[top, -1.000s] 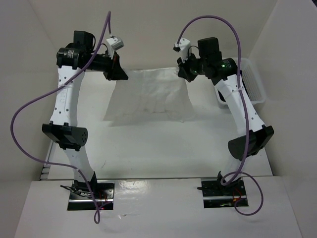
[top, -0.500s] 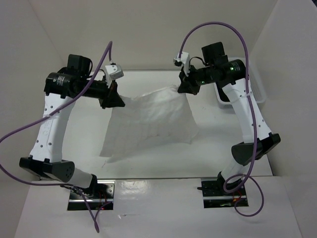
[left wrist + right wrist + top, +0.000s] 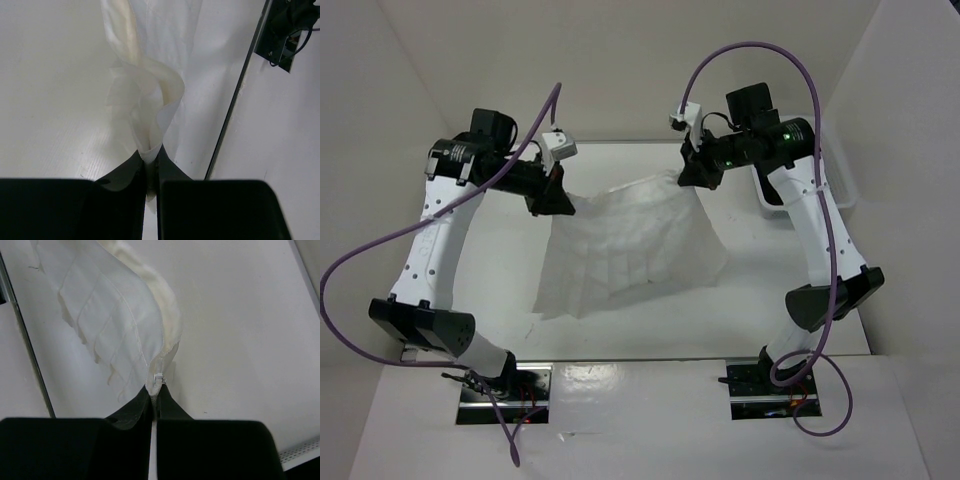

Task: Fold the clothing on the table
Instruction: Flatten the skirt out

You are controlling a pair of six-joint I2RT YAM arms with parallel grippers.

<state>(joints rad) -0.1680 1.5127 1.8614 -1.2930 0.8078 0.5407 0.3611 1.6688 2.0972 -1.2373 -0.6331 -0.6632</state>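
Left hand (image 3: 558,203) and right hand (image 3: 692,180) each pinch a top corner of the skirt (image 3: 630,250). It hangs spread between them, hem clear of the desk (image 3: 620,325), probably to flatten it for folding.

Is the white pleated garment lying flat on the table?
No, left gripper and right gripper hold the white pleated garment up by two corners.

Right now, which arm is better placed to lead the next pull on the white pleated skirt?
Left, probably. The left gripper clamps a thick bunch of the white pleated skirt; the right gripper pinches only a thin corner at its tips, which could slip.
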